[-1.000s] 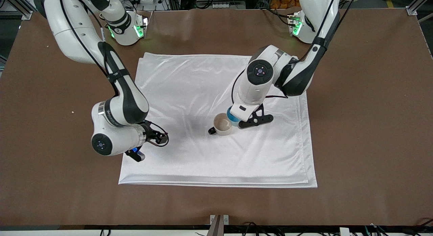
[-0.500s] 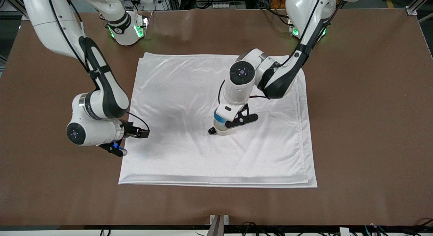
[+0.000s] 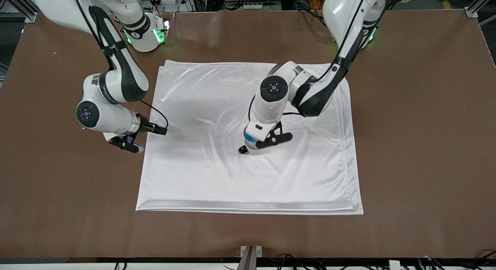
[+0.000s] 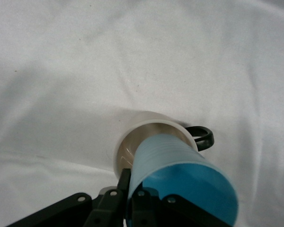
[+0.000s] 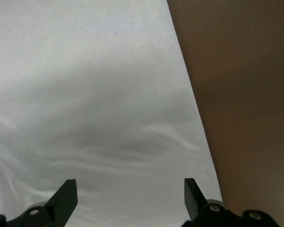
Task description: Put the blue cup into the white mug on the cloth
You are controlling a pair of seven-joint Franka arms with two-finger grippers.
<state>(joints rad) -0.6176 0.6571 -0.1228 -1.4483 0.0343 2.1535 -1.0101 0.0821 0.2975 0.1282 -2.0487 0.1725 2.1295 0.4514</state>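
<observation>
Left gripper [image 4: 132, 201] jaws pinched the blue cup [image 4: 180, 177], its base inside the white mug [image 4: 149, 135] mid-cloth [image 3: 217, 177]. Right gripper [image 5: 128, 196] waited over cloth edge, jaws spread.

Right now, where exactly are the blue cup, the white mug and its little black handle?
blue cup [image 4: 168, 158], left wrist view: its ribbed outer wall.
white mug [image 4: 132, 128], left wrist view: its pale rim.
black handle [image 4: 202, 135], left wrist view: the loop.

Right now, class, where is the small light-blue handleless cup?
The light-blue cup is held in the left gripper, its base entering the cream-white mug with a black handle, which stands mid-cloth on the shiny white cloth.
</observation>
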